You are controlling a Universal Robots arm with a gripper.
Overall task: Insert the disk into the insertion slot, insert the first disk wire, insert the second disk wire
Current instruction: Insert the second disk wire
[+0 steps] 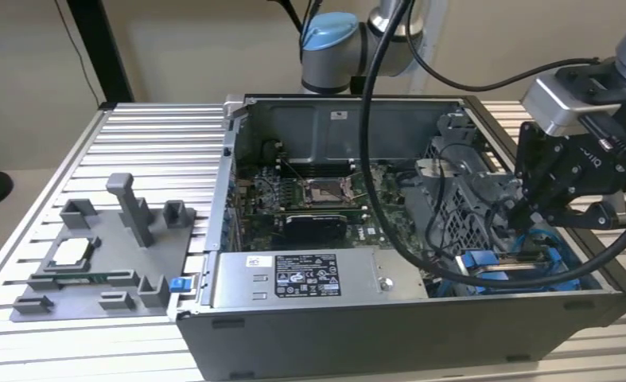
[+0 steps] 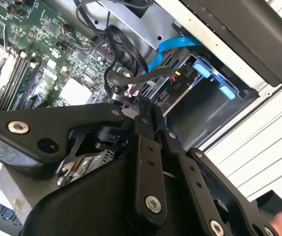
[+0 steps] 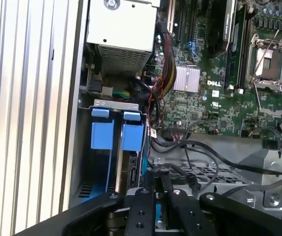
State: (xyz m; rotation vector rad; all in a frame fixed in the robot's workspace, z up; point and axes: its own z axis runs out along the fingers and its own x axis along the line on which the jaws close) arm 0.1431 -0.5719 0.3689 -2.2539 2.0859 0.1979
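- I see my gripper (image 1: 567,208) low over the drive bay (image 1: 515,267) at the case's (image 1: 398,326) front corner, on the exterior view's right
- The fingers (image 3: 153,204) look pinched together, seemingly on a black wire (image 3: 190,147); what they clamp I cannot tell
- The disk (image 3: 131,135) in its blue frame seems seated in the bay
- My judgement: keep the plug square to the disk, push gently, and stay clear of the blue cable (image 2: 173,46)
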